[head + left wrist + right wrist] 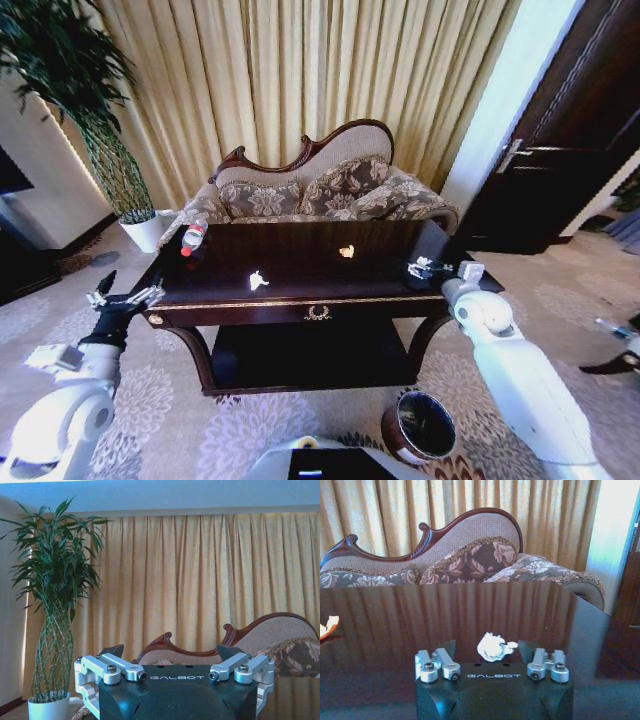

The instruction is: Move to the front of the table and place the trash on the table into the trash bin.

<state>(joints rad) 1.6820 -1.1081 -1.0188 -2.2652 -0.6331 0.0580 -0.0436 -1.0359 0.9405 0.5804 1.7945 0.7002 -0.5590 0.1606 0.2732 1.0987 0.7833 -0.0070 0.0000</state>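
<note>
The dark table (pixel 300 300) stands straight ahead. On it lie a clear bottle with a red cap (pixel 193 238) at the far left, a crumpled white paper bit (pixel 258 281) near the front, and a yellowish scrap (pixel 346 251) (pixel 327 626) mid-table. Another crumpled white paper (pixel 422 266) (pixel 495 647) sits near the right end, between the fingers of my closing right gripper (pixel 430 268) (pixel 487 647), which is low over the tabletop. My left gripper (pixel 120 298) (pixel 170 652) hovers open and empty off the table's left front corner. The brown trash bin (pixel 420 428) stands on the carpet at the front right.
A carved sofa (pixel 330 190) stands behind the table against the curtains. A tall plant in a white pot (pixel 145 230) (pixel 47 707) is at the back left. A dark door (pixel 570 150) is on the right. Patterned carpet lies around the table.
</note>
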